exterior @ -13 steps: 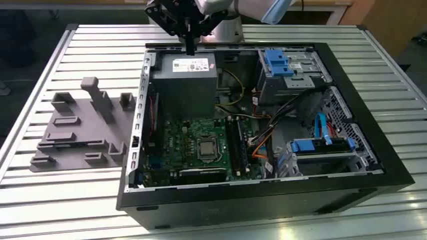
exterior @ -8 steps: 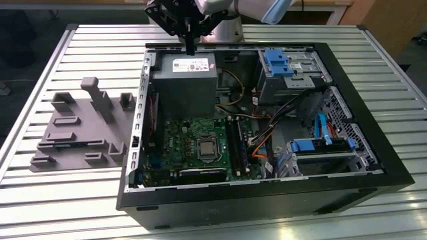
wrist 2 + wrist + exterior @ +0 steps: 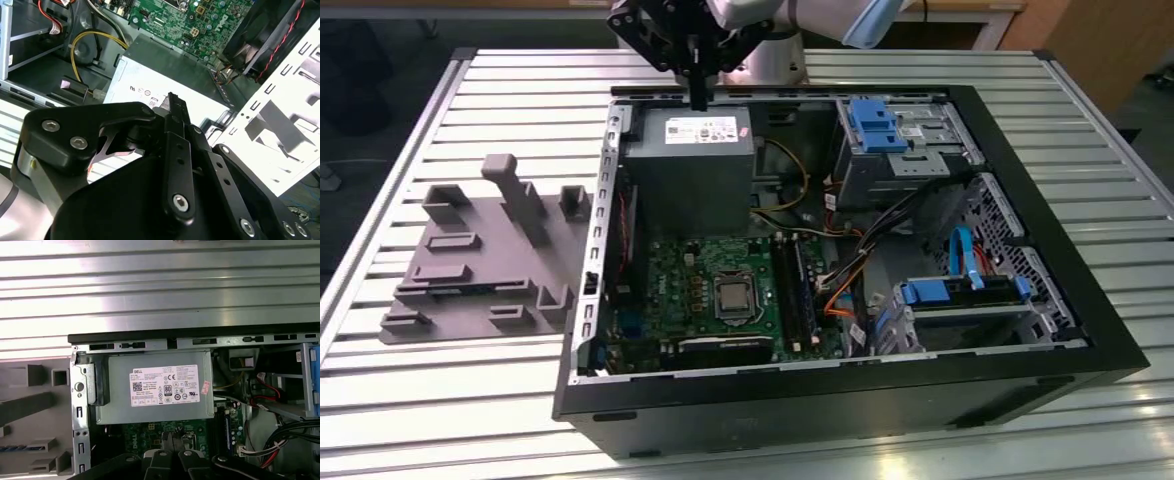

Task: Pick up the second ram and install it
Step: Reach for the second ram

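The second ram (image 3: 450,290) is a thin dark blue stick lying in a slot of the grey holder (image 3: 480,260) at the exterior view's left, outside the computer case. The first wrist view shows the ram (image 3: 20,447) as a blue strip in the same holder (image 3: 30,405). My gripper (image 3: 700,97) hangs over the far edge of the case, above the grey power supply (image 3: 694,170), well away from the ram. Its fingers (image 3: 165,439) stand together with nothing between them. The long black memory slots (image 3: 790,290) lie on the green motherboard (image 3: 700,285).
The open black computer case (image 3: 1067,330) takes up the middle of the slatted metal table (image 3: 454,400). Inside it are drive bays with blue latches (image 3: 870,125), loose cables (image 3: 854,270) and a blue-tabbed bracket (image 3: 961,292). The holder's upright posts (image 3: 520,200) rise near the case wall.
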Motion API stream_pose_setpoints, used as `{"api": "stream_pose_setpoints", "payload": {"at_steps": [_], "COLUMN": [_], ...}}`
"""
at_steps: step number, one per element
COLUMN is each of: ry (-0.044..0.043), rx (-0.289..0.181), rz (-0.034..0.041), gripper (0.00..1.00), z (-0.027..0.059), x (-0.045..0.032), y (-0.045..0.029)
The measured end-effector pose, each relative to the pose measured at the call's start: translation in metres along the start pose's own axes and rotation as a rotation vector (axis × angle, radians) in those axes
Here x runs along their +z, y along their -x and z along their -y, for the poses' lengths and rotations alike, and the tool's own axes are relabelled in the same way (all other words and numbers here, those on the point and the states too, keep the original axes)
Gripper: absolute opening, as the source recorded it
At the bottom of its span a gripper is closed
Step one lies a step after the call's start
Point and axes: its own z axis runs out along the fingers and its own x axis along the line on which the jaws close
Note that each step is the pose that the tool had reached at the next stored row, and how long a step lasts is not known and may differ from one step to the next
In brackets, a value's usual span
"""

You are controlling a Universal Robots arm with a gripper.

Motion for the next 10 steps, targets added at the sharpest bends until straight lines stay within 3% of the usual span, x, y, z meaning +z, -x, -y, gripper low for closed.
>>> {"api": "stream_pose_setpoints", "payload": {"at_steps": [10], "ry": [0.0], "rx": [0.0], "rz": [0.0], "gripper": [0.11], "z": [0.0003], "x": [0.0003], "y": [-0.0036]}}
